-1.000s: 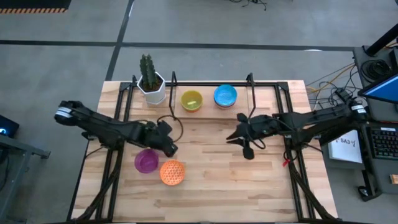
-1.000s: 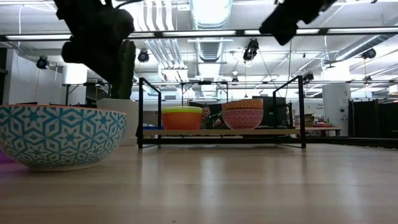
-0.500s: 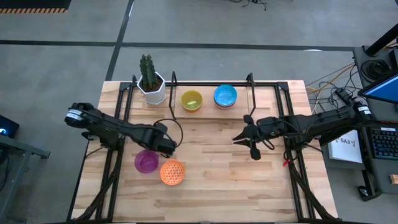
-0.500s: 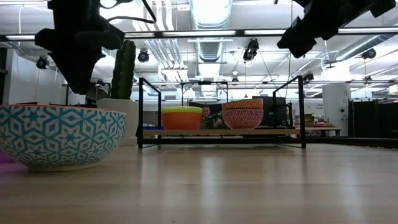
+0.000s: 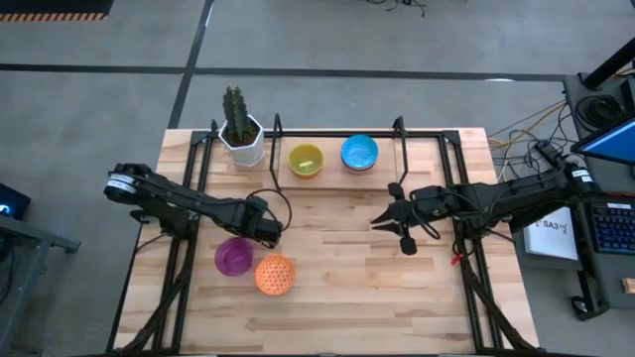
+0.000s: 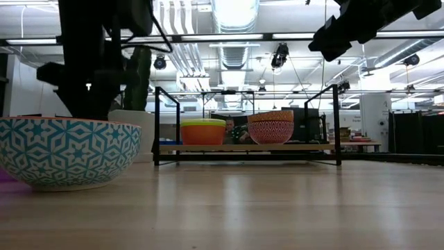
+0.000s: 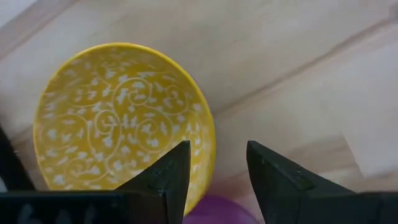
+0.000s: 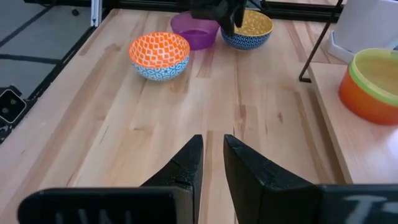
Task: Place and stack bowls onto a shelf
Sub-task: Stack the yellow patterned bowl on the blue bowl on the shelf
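Observation:
A gold-patterned bowl (image 7: 112,118) with a blue outside (image 8: 254,28) rests on its base on the table. My left gripper (image 7: 214,162) hangs open over the bowl's rim, one finger above the inside and one outside it. In the high view my left gripper (image 5: 266,230) covers this bowl. A purple bowl (image 5: 234,257) and an orange-patterned bowl (image 5: 275,275) stand close by. The shelf (image 6: 243,147) at the far edge carries a yellow-topped stack (image 5: 306,159) and a blue-topped stack (image 5: 359,153). My right gripper (image 5: 397,220) hovers right of centre, open by a narrow gap, with nothing in it.
A white pot with a cactus (image 5: 241,134) stands left of the shelf at the far edge. Black frame rods (image 5: 184,268) run along both table sides. Bare wood lies in the middle and near part of the table (image 5: 377,297).
My left gripper has come down toward the gold-patterned bowl, shifting slightly toward the table's left edge. My right gripper has drifted a little toward the right edge. The bowls have stayed where they were.

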Tool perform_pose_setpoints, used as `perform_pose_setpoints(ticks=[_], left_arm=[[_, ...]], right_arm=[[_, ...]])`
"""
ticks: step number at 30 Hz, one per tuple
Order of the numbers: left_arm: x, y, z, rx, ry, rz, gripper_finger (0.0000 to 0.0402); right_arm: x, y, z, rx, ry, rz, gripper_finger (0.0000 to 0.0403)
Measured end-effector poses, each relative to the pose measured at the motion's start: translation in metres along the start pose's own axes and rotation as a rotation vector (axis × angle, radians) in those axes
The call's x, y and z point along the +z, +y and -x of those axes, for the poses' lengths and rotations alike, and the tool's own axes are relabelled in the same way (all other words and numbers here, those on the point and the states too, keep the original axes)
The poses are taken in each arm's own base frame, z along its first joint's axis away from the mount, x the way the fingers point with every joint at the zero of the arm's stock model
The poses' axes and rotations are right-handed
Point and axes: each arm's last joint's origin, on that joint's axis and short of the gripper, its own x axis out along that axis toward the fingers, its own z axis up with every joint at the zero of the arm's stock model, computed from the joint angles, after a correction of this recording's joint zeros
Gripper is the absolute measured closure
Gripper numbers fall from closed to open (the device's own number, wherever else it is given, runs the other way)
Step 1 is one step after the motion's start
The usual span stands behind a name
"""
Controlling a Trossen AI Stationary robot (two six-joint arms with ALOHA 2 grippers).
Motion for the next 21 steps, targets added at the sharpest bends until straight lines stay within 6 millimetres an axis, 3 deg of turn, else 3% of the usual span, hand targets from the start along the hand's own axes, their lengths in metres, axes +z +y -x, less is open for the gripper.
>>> perform_pose_setpoints(ticks=[12, 19, 21], left_arm=[[-0.006, -0.005, -0.039, 0.032, -0.006, 0.016, 0.0289], [-0.003, -0.019, -0.046, 0.074, 0.000, -0.060, 0.0386], [-0.002, -0.022, -0.044, 0.082, 0.004, -0.086, 0.0390]], right_arm=[[0.000, 0.000, 0.000, 0.000, 0.002, 0.005, 0.0349], [-0.003, 0.000, 0.002, 0.002, 0.027, 0.002, 0.0349], [-0.003, 0.001, 0.004, 0.002, 0.032, -0.007, 0.0349]])
